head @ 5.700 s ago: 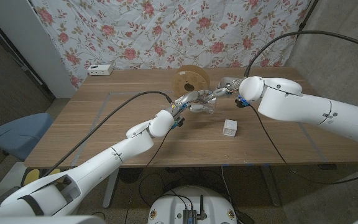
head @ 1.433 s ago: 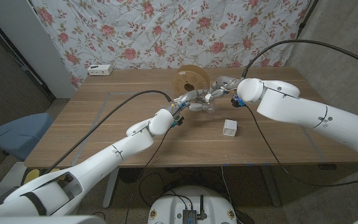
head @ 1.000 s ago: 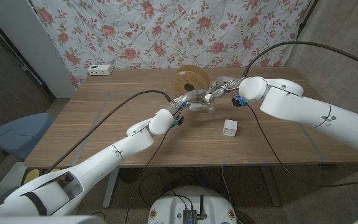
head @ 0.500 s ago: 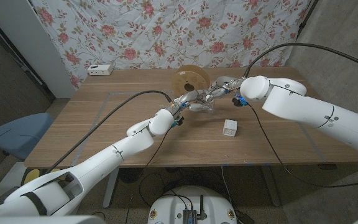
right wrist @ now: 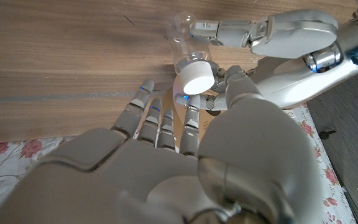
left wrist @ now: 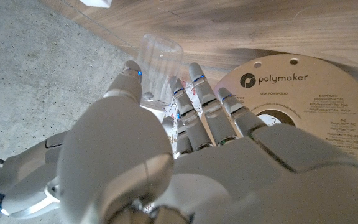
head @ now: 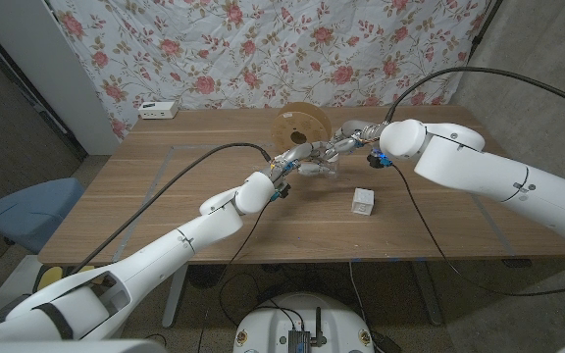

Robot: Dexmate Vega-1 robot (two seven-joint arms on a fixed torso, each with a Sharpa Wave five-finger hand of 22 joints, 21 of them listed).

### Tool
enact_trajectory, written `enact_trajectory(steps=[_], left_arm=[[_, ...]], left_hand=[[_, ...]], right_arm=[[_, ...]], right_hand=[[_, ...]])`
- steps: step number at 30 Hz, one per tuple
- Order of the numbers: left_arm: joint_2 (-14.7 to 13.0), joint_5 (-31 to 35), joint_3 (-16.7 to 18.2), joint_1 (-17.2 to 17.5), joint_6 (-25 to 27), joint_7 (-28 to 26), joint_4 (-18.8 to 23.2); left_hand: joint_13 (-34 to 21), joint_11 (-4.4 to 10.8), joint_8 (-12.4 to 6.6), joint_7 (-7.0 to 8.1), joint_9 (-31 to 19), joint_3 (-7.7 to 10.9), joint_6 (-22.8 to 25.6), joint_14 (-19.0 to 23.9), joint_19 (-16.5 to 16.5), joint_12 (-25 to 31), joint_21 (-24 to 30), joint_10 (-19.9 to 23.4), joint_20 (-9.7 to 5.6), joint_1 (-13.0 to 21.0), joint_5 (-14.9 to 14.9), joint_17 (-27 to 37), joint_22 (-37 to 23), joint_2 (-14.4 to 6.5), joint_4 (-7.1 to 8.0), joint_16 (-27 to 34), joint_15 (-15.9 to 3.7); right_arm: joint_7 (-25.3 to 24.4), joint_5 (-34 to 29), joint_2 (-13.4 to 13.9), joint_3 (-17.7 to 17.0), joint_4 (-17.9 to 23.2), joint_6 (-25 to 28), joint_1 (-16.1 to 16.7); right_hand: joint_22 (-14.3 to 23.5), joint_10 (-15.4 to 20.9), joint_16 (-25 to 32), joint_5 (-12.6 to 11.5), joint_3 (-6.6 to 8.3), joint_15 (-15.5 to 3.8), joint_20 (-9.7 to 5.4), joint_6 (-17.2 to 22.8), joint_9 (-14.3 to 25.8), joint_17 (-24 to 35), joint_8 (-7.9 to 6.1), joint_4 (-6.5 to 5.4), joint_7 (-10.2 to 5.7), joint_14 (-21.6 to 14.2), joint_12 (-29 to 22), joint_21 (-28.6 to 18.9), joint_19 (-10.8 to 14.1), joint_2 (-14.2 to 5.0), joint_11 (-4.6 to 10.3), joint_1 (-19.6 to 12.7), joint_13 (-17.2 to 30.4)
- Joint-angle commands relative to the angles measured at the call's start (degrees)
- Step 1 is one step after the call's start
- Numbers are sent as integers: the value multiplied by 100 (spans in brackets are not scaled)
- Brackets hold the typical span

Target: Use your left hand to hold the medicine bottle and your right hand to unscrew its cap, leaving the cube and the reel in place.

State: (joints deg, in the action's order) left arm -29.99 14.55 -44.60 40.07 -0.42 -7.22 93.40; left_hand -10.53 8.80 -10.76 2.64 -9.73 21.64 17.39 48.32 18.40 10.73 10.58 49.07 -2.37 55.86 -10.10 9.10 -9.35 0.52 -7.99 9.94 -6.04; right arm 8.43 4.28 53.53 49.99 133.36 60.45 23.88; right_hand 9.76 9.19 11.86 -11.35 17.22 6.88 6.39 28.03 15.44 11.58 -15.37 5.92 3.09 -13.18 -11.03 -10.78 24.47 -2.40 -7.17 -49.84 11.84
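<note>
The clear medicine bottle (right wrist: 185,38) lies tilted just in front of the reel (head: 299,126), gripped by the left hand (head: 300,157). The right hand (head: 346,143) has its fingers around the white cap (right wrist: 194,76). Unscrewing is apparently underway; next, twist and lift it clear, away from the cube (head: 363,202).

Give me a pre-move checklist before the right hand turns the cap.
1. Left hand holds the bottle: ok.
2. Right hand fingers on the cap: ok, fingertips reach its rim.
3. Cap still on the bottle: ok, seated on the neck.
4. Reel in place behind the hands: ok.
5. Cube apart from both arms: ok.
6. Right hand's grip firm enough to twist: cannot tell.
</note>
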Motion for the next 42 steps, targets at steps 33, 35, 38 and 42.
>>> enact_trajectory(steps=[33,35,38,42], left_arm=[[-91,49,67,146,26,-29,197],[-88,52,70,152,38,-37,201],[-97,48,68,150,1,-33,191],[-98,48,72,156,4,-35,196]], left_hand=[[-9,19,14,14,-31,94,32,59,-35,29,1,17,-536,-49,-26,1,-15,-12,-22,-15,-554],[-9,14,14,11,-31,96,32,58,-34,29,1,18,-539,-49,-26,1,-15,-12,-22,-15,-555],[-9,16,14,17,-31,99,32,55,-35,29,1,17,-538,-49,-26,0,-15,-8,-24,-16,-558],[-10,10,14,25,-31,107,30,54,-34,33,1,26,-540,-51,-26,0,-15,-10,-24,-16,-560]], right_arm=[[-255,150,-228,1329,237,1713,-1267],[-284,197,-246,1410,224,1779,-1349],[-360,266,-257,1491,212,1820,-1421],[-474,359,-303,1571,185,1902,-1494]], right_hand=[[15,-127,-32,91,-341,149,136,2,-5,14,93,-193,230,82,-20,-10,-86,172,-175,672,13],[15,-127,-33,89,-351,153,139,12,-4,14,90,-196,229,85,-22,-9,-90,180,-177,690,13],[15,-131,-34,84,-365,161,137,16,-3,13,91,-201,230,91,-23,-10,-92,191,-196,714,13],[16,-134,-33,78,-386,161,146,30,0,12,88,-209,233,93,-25,-11,-95,206,-207,750,12]])
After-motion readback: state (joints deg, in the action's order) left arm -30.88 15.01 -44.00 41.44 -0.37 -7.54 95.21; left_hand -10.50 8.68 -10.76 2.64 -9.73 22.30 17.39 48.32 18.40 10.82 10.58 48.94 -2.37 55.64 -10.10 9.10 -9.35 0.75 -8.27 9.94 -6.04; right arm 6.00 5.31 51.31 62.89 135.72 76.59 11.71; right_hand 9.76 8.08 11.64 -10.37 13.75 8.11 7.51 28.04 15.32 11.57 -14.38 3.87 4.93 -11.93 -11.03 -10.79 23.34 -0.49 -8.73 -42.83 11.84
